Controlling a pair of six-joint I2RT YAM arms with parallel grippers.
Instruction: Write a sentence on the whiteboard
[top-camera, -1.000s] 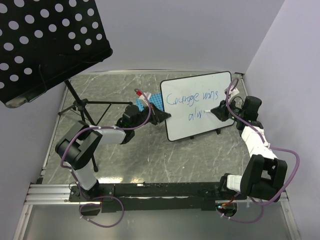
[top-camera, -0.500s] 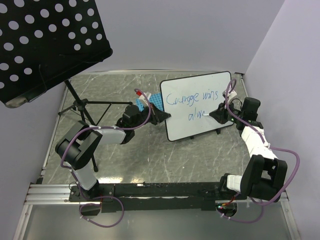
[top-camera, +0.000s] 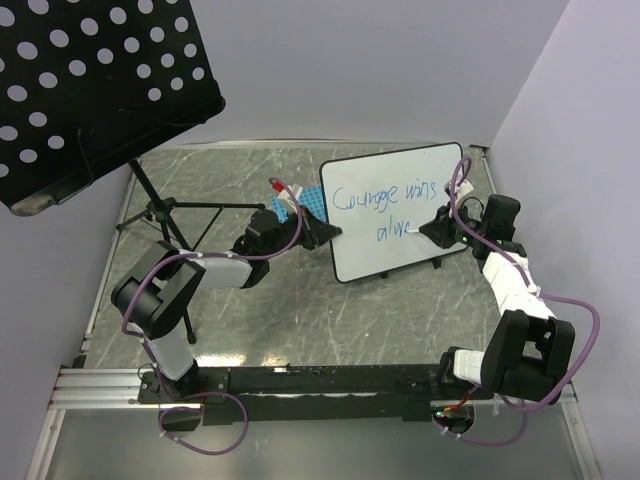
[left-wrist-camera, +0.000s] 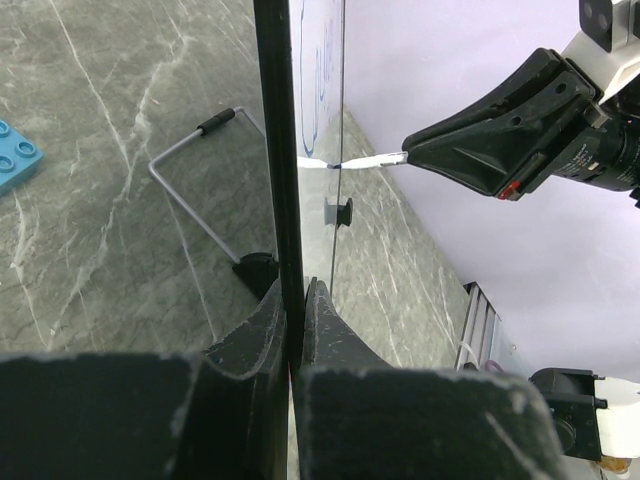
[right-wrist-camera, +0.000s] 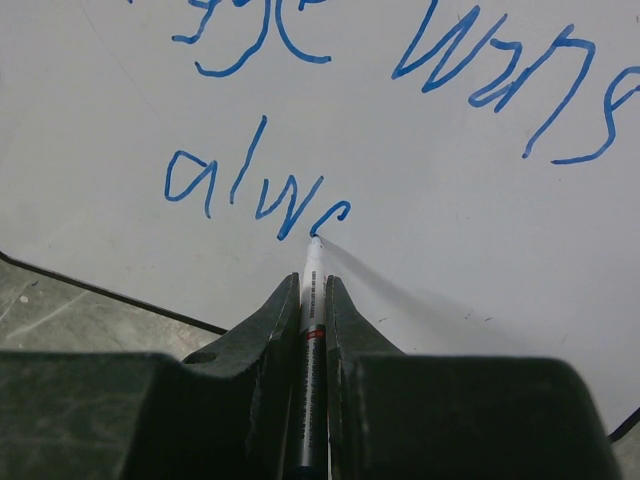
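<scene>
Advanced the marker (right-wrist-camera: 314, 258) slightly downward, adding a curl after "alw". Gripping it in right end effector (right-wrist-camera: 312, 286), whiteboard (top-camera: 400, 262) edge in left end effector (left-wrist-camera: 296, 292). Well short of a finished sentence (right-wrist-camera: 250, 195).

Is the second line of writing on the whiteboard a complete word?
No: the second line reads only "alw" plus a partial letter, with the marker tip at its end.

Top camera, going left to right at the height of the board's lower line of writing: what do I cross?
music stand tripod → left gripper, clamped on the board's left edge → whiteboard → sentence, lower line → marker → right gripper, shut on the marker.
</scene>
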